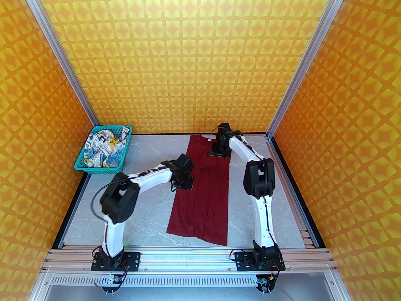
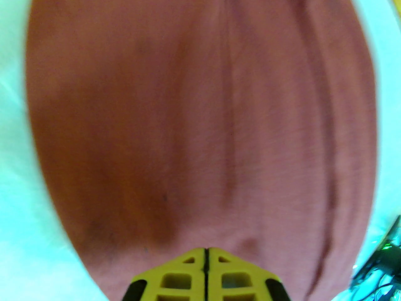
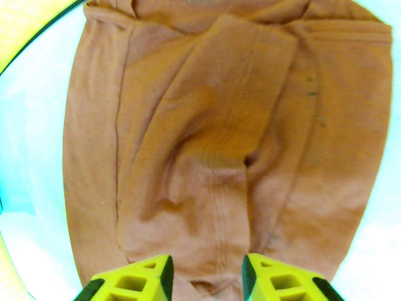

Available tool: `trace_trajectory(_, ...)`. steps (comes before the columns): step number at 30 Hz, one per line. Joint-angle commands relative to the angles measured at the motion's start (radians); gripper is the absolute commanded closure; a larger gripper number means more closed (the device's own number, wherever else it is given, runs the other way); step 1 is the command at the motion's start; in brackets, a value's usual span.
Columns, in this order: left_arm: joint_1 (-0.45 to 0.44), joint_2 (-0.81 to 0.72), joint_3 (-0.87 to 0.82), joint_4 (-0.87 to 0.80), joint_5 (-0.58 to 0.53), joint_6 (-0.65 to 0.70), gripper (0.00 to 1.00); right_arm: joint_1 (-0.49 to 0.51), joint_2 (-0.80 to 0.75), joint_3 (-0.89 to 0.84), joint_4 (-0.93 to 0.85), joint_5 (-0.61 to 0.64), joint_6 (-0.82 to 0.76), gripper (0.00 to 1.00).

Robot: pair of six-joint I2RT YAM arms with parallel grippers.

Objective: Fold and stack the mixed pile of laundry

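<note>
1. Left gripper (image 2: pixel 205 255) is pinched shut with nothing visible in it, low over the dark red T-shirt (image 1: pixel 203 199) folded lengthwise mid-tabletop (image 1: pixel 147 212). Dragging could undo that fold.
2. Right gripper (image 3: pixel 206 262) has its jaws parted and empty near the collar, so it might snag only one layer.
3. White printed garment (image 1: pixel 103 149) sits crumpled in the basket (image 1: pixel 94 169), and could tangle when lifted.

Brightly, evenly lit overall; both wrist views soft, washed-out (edges bowed, fisheye).

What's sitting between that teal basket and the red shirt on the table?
In the top view, just bare grey tabletop between basket and red shirt, with the left arm arching over it.
</note>
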Motion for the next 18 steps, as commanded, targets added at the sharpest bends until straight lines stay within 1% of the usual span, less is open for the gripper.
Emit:
trace_trajectory(1,-0.007,-0.013,-0.031,0.007,0.004,0.03,0.99,0.003,0.045,-0.03,0.023,0.03,0.02,0.61)
trace_trajectory(5,-0.012,-0.042,-0.106,0.047,0.036,0.002,1.0,0.015,0.093,-0.012,0.035,0.001,0.031,0.61)
trace_trajectory(11,-0.033,-0.075,-0.209,0.091,0.07,-0.047,1.0,0.046,0.175,0.073,-0.001,-0.019,0.033,0.61)
trace_trajectory(18,-0.041,-0.12,-0.288,0.158,0.081,-0.103,1.0,0.085,0.234,0.144,-0.016,-0.043,0.032,0.62)
